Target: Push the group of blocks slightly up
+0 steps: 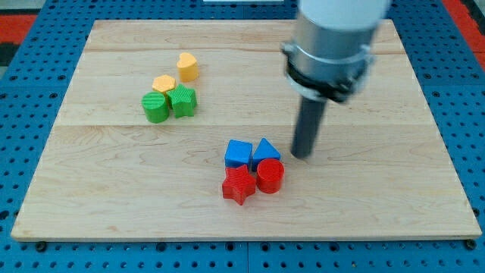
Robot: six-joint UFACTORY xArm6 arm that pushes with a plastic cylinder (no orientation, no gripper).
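My tip (302,154) rests on the wooden board (114,189), just right of a cluster of blocks, close to the blue triangular block (266,150) with a small gap. That cluster holds a blue cube-like block (239,152), the blue triangular block, a red star block (239,184) and a red cylinder (270,175), all touching. A second cluster lies at the upper left: a yellow heart-shaped block (187,66), a yellow hexagonal block (163,83), a green cylinder (155,107) and a green star-like block (183,101).
The arm's large grey body (333,45) hangs over the board's upper right. A blue pegboard surface (30,68) surrounds the board on all sides.
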